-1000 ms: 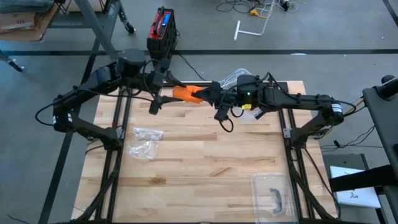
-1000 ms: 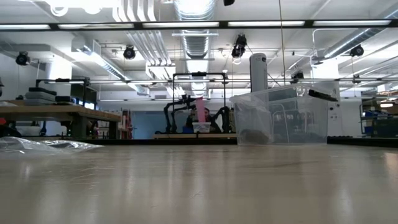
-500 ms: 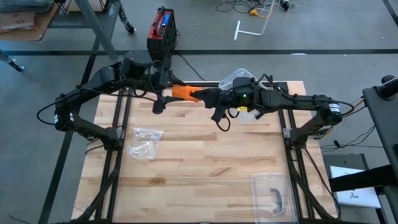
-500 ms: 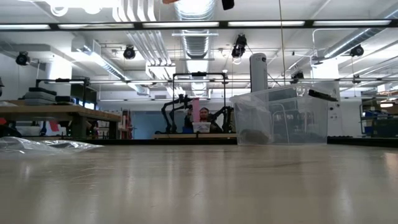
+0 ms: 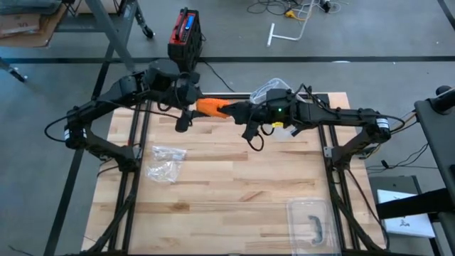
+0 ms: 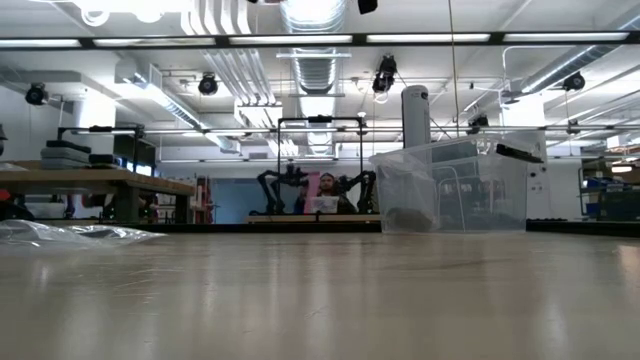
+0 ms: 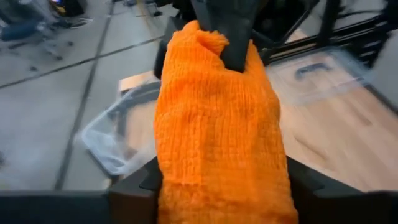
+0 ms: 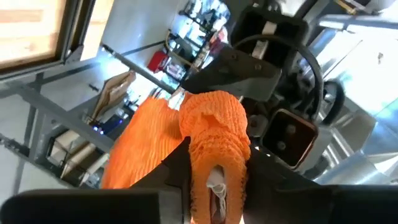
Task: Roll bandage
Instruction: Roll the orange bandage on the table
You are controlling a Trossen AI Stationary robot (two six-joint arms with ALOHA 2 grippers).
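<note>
Both grippers meet on the orange bandage [image 5: 207, 107], held above the table's [image 5: 234, 185] 12 o'clock edge. Right gripper [image 5: 231, 109] is clamped on one end, the cloth bunched between its fingers [image 8: 177, 167]. Left gripper [image 5: 186, 104] straddles the other end; whether its jaws pinch the cloth cannot be told.

Risk: if either grip loosens during rolling, the wrap may slacken or drop.

Crumpled plastic bag [image 5: 165, 161] lies at 9 o'clock, flat clear lid [image 5: 311, 222] at 5 o'clock, well apart. Neither obstructs.
</note>
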